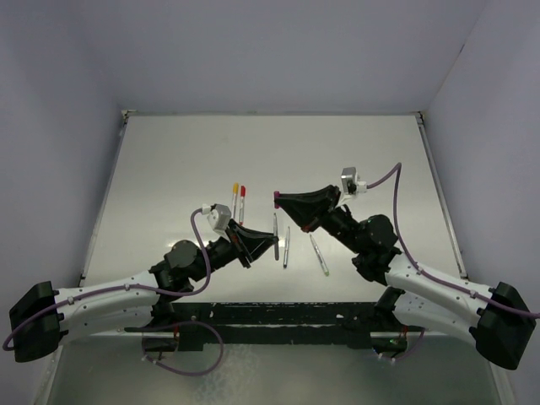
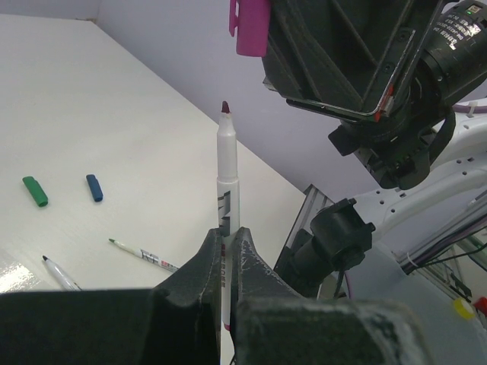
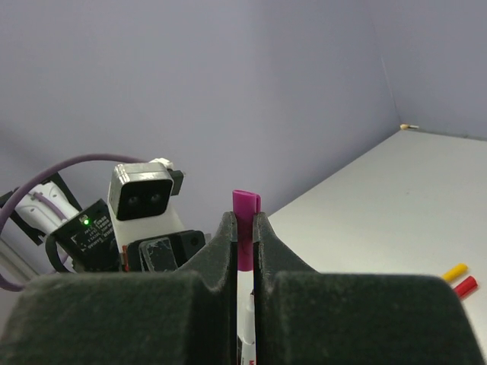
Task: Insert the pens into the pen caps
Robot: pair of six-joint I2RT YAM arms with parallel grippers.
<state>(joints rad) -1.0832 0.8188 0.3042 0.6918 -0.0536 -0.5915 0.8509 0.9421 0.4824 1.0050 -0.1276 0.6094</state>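
Pen (image 2: 227, 182) in the left gripper (image 2: 227, 237): how is it held?

Upright. The barrel is pinched low between the fully closed fingers, and the dark reddish tip points up.

And the right gripper (image 3: 243, 220)?

Clamped tight on the purple cap (image 3: 245, 228), which pokes out past its fingertips. It hangs above the left gripper. From the left wrist camera the cap sits over the pen's tip, a little off to one side, with clear air between the two.

Where are the other pens, counted from the left gripper?

Two uncapped ones lie flat on the table (image 1: 169, 169) on its right-arm side. The nearer pen (image 1: 287, 246) is just beside it, and the green-tipped pen (image 1: 319, 253) is a bit farther out. Beyond the left gripper, away from the arm bases, a yellow-capped pen (image 1: 235, 196) and a red-capped pen (image 1: 241, 202) lie side by side.

Any loose caps?

A green cap (image 2: 34, 191) and a blue cap (image 2: 94, 187) lie on the table, near each other but apart. In the wrist view they are well off to the left gripper's left.
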